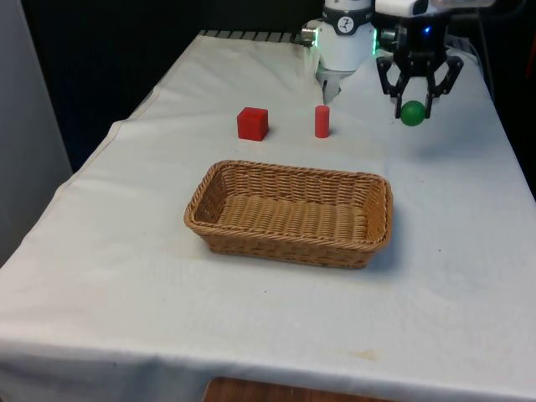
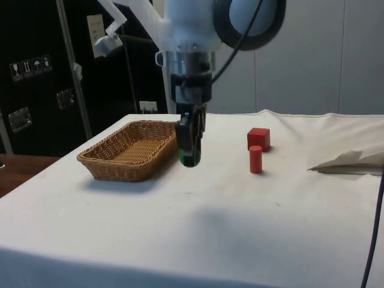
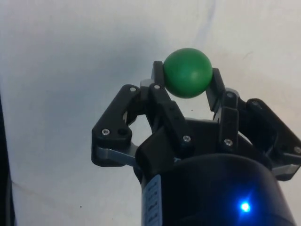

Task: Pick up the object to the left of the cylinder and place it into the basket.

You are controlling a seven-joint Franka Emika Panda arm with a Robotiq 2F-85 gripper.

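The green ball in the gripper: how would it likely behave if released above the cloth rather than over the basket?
The green ball is round, so it would probably roll. It looks smooth and is pinched by the gripper at two narrow contacts, so it might slip.

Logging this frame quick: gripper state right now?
Gripper: closed on the green ball, held above the cloth.

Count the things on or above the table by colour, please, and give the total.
Red: 2, the cube and the cylinder.
Green: 1, the ball, held between the fingers above the cloth.
Brown: 1, the basket.
Total: 4.
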